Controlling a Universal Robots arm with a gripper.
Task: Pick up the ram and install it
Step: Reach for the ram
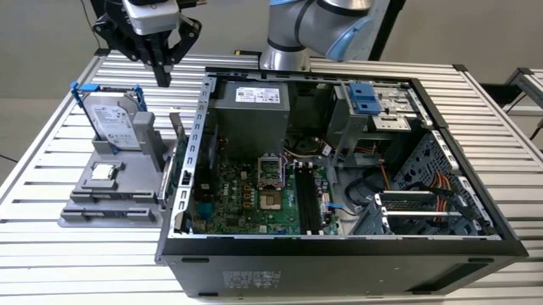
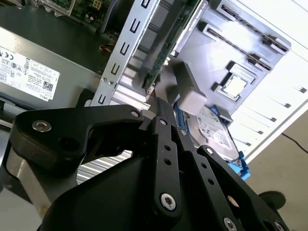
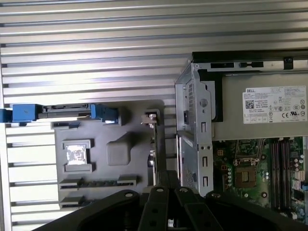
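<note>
Gripper (image 1: 161, 77) fingers together, empty, poised above expansion card standing on edge at grey holder's (image 1: 110, 203) edge beside computer case (image 1: 339, 254). Best spread wide first, then straddle ram squarely at mid-length.

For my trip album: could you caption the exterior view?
Black robot jaws hang above a grey plastic parts stand beside an open black metal computer case.

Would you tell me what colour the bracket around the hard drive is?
Blue; the bracket shows best in the exterior view.
</note>
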